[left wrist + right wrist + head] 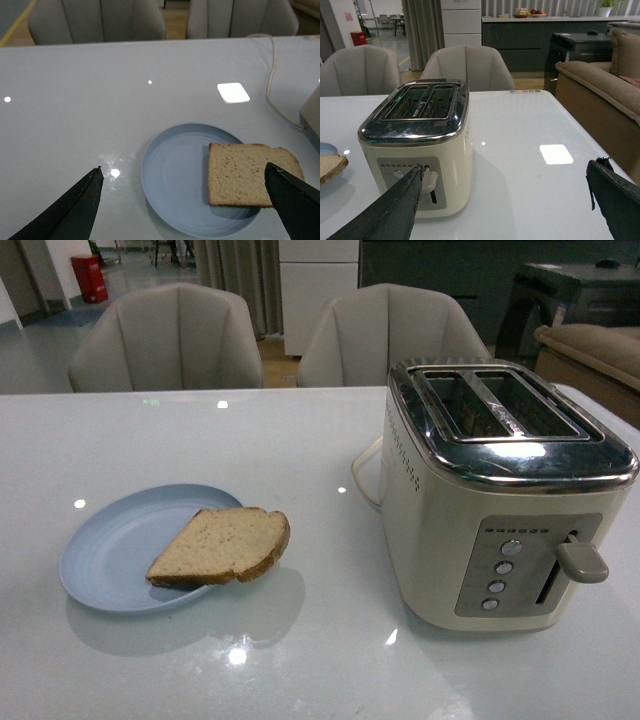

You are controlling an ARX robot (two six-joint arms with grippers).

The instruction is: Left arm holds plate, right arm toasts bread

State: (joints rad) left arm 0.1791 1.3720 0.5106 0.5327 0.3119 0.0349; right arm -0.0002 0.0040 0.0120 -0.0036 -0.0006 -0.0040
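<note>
A pale blue plate (110,550) lies on the white table at the left, and a slice of brown bread (222,545) rests on its right side, overhanging the rim. A cream toaster (500,490) with two empty slots stands to the right, its lever (583,562) up. Neither arm shows in the front view. In the left wrist view my left gripper (184,170) is open above the plate (172,175) and bread (245,172). Seen from the right wrist, my right gripper (505,167) is open over bare table beside the toaster (420,145).
Two grey chairs (165,340) stand behind the table's far edge. The toaster's cord (270,75) runs across the table behind it. A brown sofa (600,85) sits off the table's right side. The bread's end (330,167) shows at the right wrist view's edge.
</note>
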